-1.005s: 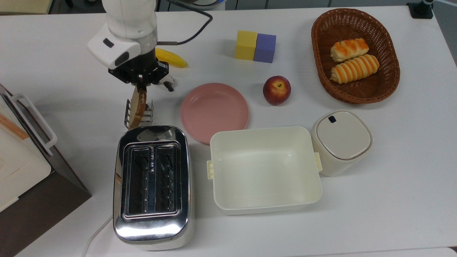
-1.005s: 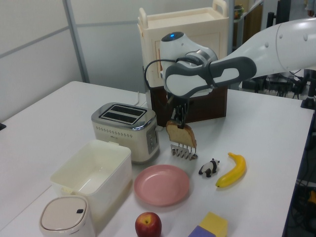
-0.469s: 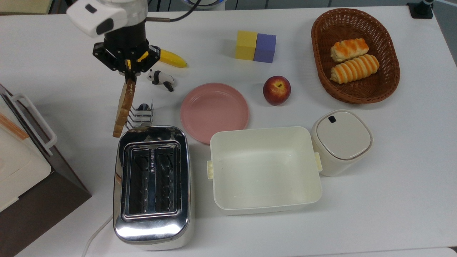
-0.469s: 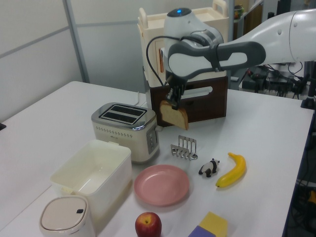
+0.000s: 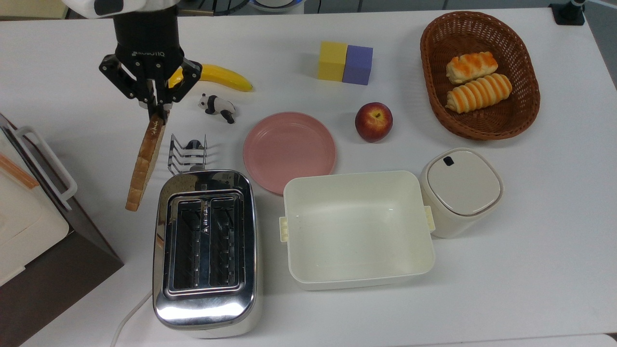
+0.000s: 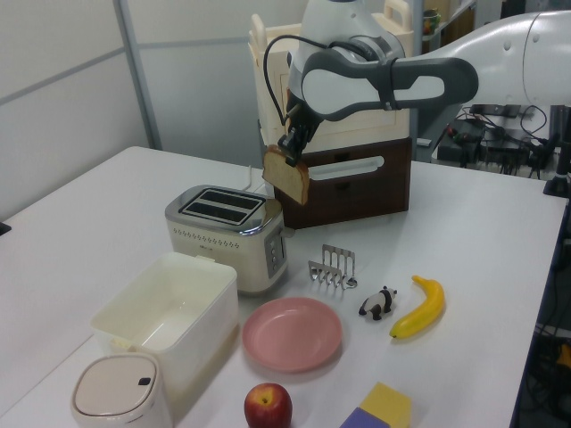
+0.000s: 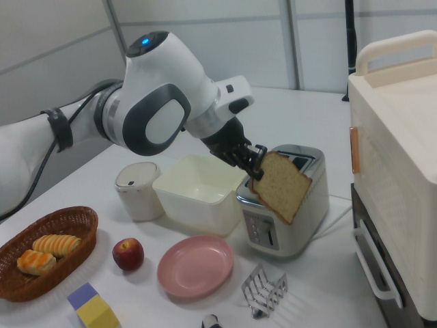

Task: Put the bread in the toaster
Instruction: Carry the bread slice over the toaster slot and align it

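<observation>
Transport step, bread in hand. Your gripper point(image 5: 155, 108) had its jaws pinched shut on the top edge of the bread point(image 5: 143, 164), which hung in the air, tilted, clear of the wire rack point(image 5: 188, 153) and just off the toaster point(image 5: 207, 250) on the top view's left. Both slots stood open and empty. The next move called for you to carry the slice over one slot, square its edge with the opening, then lower it.
</observation>
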`<state>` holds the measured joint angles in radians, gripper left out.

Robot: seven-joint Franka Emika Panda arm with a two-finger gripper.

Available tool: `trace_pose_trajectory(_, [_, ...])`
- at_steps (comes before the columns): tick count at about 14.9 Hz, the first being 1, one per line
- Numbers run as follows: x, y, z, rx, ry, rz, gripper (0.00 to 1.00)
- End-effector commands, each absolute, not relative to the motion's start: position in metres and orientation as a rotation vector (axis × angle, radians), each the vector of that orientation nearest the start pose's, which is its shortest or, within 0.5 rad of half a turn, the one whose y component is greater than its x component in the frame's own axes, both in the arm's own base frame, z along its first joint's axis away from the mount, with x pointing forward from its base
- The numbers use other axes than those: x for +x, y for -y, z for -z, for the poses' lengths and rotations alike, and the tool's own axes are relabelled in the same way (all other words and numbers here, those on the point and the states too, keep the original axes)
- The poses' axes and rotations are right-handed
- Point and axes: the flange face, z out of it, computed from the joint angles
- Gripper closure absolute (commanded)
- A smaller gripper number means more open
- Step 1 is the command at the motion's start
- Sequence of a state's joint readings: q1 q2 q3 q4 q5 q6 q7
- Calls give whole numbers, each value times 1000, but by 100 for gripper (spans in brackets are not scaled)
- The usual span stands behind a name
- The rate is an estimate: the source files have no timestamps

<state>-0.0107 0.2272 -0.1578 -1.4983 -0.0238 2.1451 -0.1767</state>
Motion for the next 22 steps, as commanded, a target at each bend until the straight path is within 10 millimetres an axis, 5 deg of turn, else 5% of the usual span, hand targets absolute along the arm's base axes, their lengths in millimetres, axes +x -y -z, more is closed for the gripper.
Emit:
trace_pose_trajectory(1, [664,95,-612,-3155,30,714,95])
trace_pose_trajectory(5, [662,82,-635,-3121,62,736,95])
trace_pose_trajectory(11, [676,32,-616,-3054,300,708,95])
trace_pose_trajectory(22, [709,29,-595,-3033,322,892,94])
